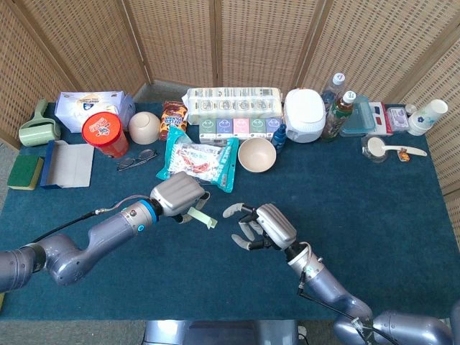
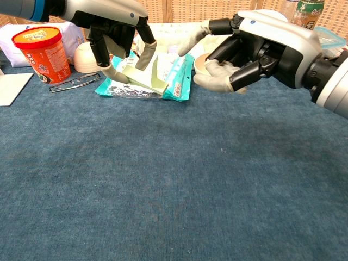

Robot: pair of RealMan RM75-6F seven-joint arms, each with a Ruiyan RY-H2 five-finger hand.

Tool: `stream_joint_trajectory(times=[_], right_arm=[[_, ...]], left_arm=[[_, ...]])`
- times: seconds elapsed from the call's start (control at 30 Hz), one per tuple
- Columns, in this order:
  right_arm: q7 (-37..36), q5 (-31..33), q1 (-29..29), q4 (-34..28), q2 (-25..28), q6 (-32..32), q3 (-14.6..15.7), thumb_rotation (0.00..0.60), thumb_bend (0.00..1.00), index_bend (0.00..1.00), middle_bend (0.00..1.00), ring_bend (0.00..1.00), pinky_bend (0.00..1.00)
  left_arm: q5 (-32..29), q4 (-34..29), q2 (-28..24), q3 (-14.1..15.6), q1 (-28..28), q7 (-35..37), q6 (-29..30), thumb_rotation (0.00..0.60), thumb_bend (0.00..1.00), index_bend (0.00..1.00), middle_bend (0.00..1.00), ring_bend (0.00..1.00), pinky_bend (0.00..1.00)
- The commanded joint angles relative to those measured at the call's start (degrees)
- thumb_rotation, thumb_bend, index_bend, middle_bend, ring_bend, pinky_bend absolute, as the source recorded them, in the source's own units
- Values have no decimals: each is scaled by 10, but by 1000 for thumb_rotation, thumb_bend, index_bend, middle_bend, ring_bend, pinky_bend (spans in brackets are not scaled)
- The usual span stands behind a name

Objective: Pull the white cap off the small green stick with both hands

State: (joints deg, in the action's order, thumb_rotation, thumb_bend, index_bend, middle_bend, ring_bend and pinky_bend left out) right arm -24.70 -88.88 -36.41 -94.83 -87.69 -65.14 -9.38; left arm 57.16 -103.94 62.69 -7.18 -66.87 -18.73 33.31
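My left hand (image 1: pixel 178 195) (image 2: pixel 117 27) holds the small pale green stick (image 1: pixel 202 218) (image 2: pixel 142 79) above the blue cloth, with the stick's free end pointing toward my right hand. I cannot make out the white cap. A short gap to the right, my right hand (image 1: pixel 262 225) (image 2: pixel 255 46) hangs with fingers spread and nothing in it. Its fingertips (image 2: pixel 190 43) face the stick's end without touching it.
Behind the hands lie a snack bag (image 1: pixel 198 163), a beige bowl (image 1: pixel 256 154) and glasses (image 1: pixel 136 159). A red cup (image 1: pixel 105 134), tissue packs (image 1: pixel 231 104), bottles (image 1: pixel 340 111) and a white container (image 1: pixel 304 114) line the far side of the table (image 1: pixel 374 208).
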Motion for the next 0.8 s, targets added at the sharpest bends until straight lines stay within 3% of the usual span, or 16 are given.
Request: stream_joint_trajectory(times=[0.03,0.8], right_arm=[[0,0,-2,-1,-1,1,0,600,364,362,881,963,794],[21,19,-24,1,-24,19,-6,600,364,396,881,963,794]], left_arm=[[-6,1,2,2,-5,-4,0,600,399,734,1000,1000,1000],[-36,-3,8,11,-29,4,2,600,399,734,1000,1000,1000]])
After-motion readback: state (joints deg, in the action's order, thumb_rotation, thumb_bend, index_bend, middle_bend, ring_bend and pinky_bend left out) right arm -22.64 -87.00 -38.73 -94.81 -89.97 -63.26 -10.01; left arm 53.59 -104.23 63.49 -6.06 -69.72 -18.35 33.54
